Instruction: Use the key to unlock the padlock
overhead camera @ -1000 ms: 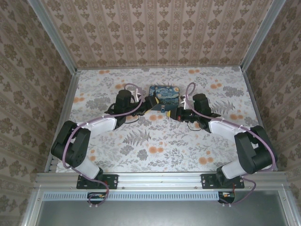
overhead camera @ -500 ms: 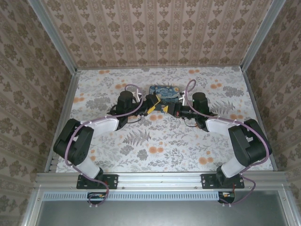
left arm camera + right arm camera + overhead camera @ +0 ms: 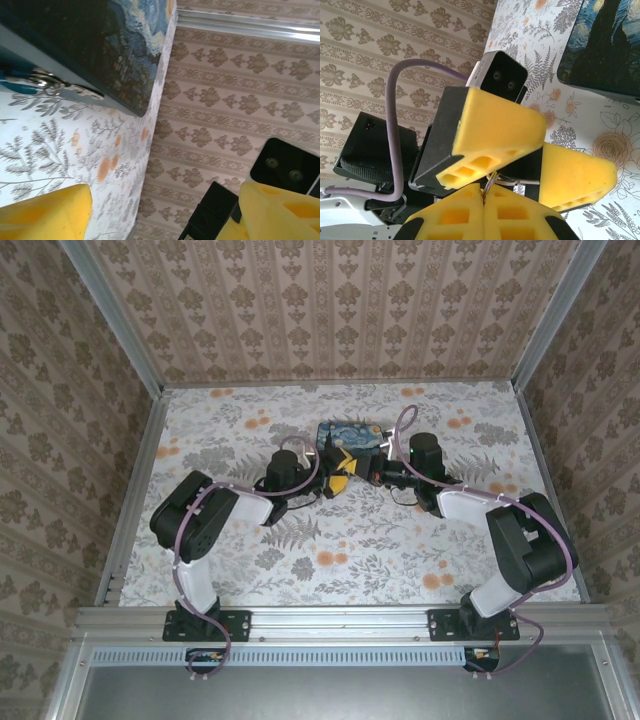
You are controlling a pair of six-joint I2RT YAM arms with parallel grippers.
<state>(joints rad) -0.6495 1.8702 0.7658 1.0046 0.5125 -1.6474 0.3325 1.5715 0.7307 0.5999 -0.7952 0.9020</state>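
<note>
Now, padlock by the tin, key pinched.
Our left gripper (image 3: 337, 478) stood wide and empty just short of the tin (image 3: 100, 45); a small silvery piece, which we took for the padlock (image 3: 47, 86), lay against the tin's lower edge. Our right gripper (image 3: 482, 192) was clamped on a thin metal bit, likely the key (image 3: 491, 181). We judged the padlock light, rigid and slick, apt to skid or twist, so best squeezed across its flat body, leaving shackle and keyhole clear.
</note>
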